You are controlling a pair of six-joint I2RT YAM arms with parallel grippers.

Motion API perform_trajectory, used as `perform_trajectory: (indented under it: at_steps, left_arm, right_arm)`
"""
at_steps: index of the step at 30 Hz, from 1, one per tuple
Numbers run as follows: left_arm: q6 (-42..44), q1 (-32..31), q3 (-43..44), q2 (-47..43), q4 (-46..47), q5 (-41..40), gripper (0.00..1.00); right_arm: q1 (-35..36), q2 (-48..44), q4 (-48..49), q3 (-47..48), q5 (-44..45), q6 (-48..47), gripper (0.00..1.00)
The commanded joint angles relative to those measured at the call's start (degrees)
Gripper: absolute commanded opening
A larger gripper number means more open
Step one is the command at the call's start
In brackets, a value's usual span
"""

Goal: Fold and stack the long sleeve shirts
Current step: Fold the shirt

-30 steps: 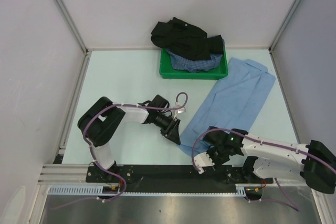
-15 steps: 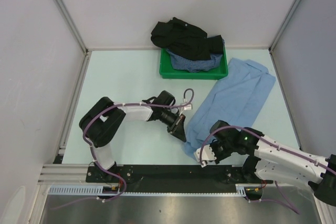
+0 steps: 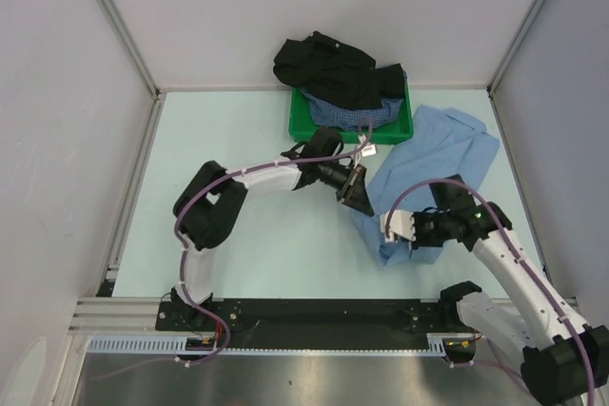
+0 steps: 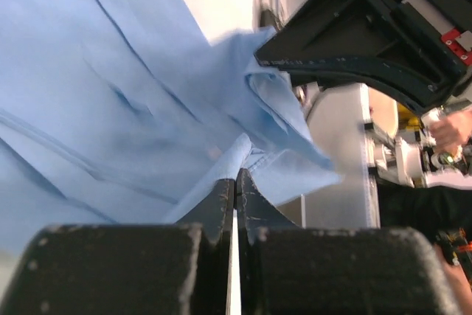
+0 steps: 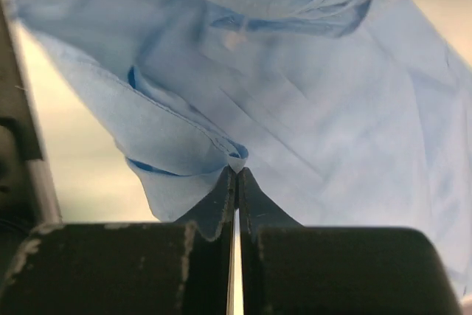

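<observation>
The light blue shirt (image 3: 433, 173) lies at the right of the table, its near end lifted and doubled back. My left gripper (image 3: 360, 199) is shut on that shirt's left hem; in the left wrist view the cloth (image 4: 147, 94) is pinched at the closed tips of the left gripper (image 4: 236, 175). My right gripper (image 3: 402, 232) is shut on the near hem, and the right wrist view shows a fold of the blue cloth (image 5: 295, 94) caught at the tips of the right gripper (image 5: 236, 171). A black shirt (image 3: 328, 66) lies over a dark-blue checked shirt (image 3: 347, 113) in the green tray (image 3: 303, 126).
The green tray stands at the back centre against the rear wall. White side walls with metal frame posts (image 3: 114, 21) close in the table. The black mounting rail (image 3: 314, 313) runs along the near edge.
The left gripper closed on the shirt's hem. Both grippers then carried the near end of the blue shirt up and away from the near edge, folding it back over itself.
</observation>
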Motion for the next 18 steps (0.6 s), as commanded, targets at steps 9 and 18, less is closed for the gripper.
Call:
perform_trajectory:
  at_steps: [9,18]
  left_arm:
    - [-13.32,1.59,31.77,21.72,10.87,-7.73,0.00]
    - [-10.97,1.85,50.69,34.91,5.26,-14.68,0.24]
  right_arm:
    - [-31.61,18.03,6.57,10.29,-9.09,-18.97,0.00]
    - [-37.16,28.94,14.84,12.41,-6.64,-18.53,0.01]
